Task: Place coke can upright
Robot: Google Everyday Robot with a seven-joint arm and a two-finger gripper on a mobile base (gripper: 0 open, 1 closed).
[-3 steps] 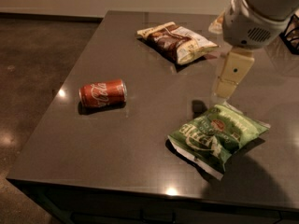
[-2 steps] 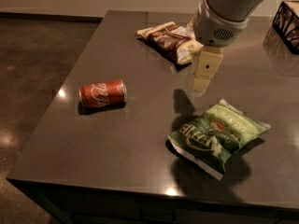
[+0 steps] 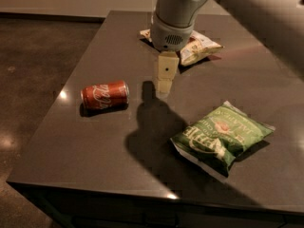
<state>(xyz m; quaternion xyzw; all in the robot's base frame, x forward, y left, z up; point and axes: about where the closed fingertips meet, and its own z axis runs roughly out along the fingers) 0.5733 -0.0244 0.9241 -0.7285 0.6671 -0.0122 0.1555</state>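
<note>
The coke can (image 3: pixel 105 95) lies on its side on the table (image 3: pixel 95 141). The gripper (image 3: pixel 165 84) hangs near it, not touching. The gripper is wide open.

Red coke can (image 3: pixel 105 95) sideways, left of gripper (image 3: pixel 164 86)

Place: likely an office break area.
Surface: dark counter (image 3: pixel 95 146) bearing a green chip bag (image 3: pixel 221 139) and a second chip bag (image 3: pixel 202 46).
Floor: polished concrete floor (image 3: pixel 33 56).
Gripper: gripper (image 3: pixel 164 85) above the counter's middle.
</note>
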